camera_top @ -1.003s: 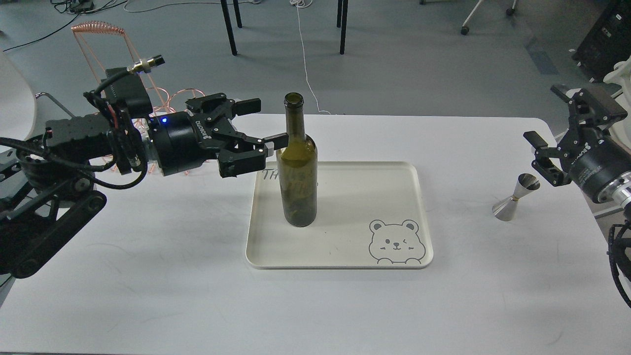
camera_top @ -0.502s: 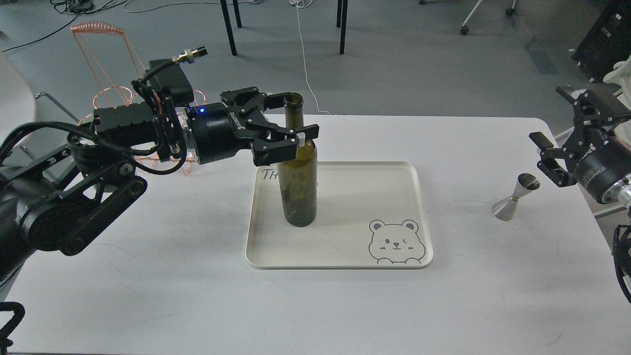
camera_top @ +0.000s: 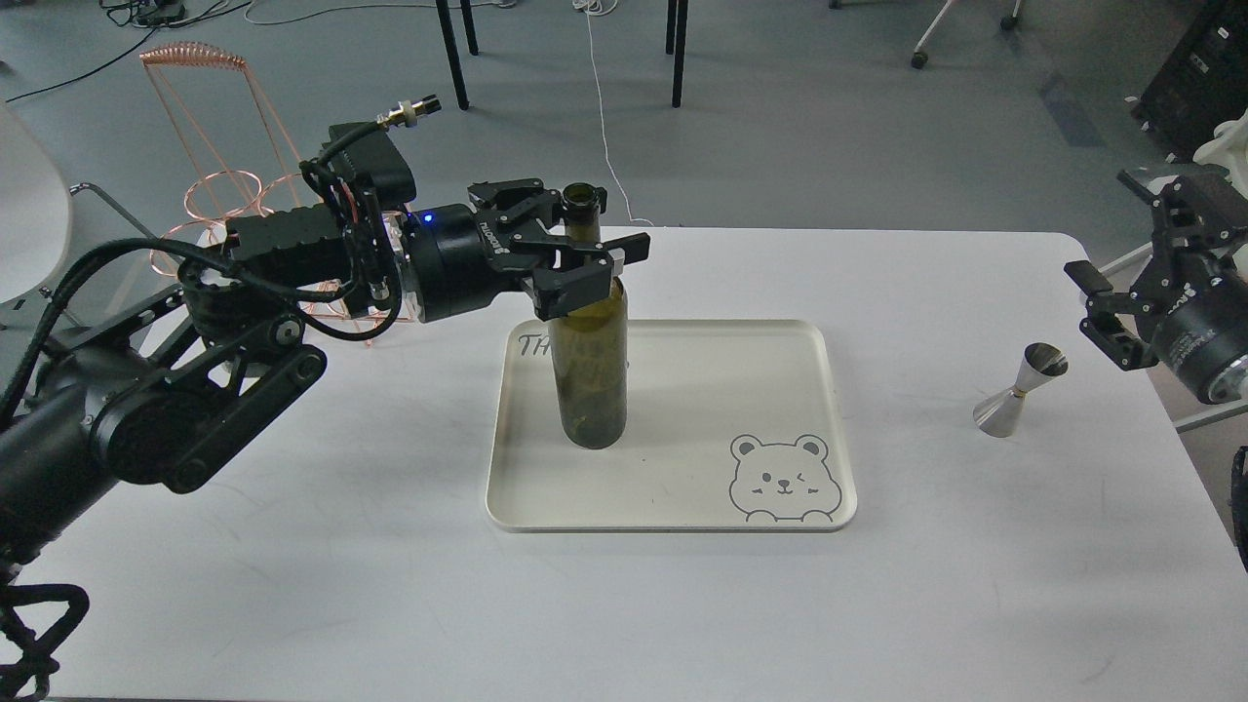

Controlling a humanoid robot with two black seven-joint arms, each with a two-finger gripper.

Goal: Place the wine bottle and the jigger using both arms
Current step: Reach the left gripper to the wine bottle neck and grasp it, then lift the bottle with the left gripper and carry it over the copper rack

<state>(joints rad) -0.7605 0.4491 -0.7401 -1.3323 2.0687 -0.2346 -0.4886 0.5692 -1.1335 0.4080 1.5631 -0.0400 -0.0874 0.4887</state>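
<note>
The wine bottle [camera_top: 588,361], dark olive-green and upright, stands on the left part of the cream tray [camera_top: 673,519]. My left gripper [camera_top: 600,226] is at the bottle's neck and shoulder with one finger behind the neck and one in front; the jaws are closing around it. The steel jigger [camera_top: 1019,392] stands upright on the white table, right of the tray. My right gripper [camera_top: 1102,310] is open and empty, up and to the right of the jigger, apart from it.
A copper wire rack [camera_top: 224,146] stands at the table's back left, behind my left arm. The tray has a bear drawing [camera_top: 785,478] at its front right corner. The table's right edge [camera_top: 1185,439] is close to the jigger.
My left gripper has moved right from beside the bottle's shoulder to straddle its neck. My right gripper has drawn back to the right, away from the jigger. Bottle and jigger have not moved.
</note>
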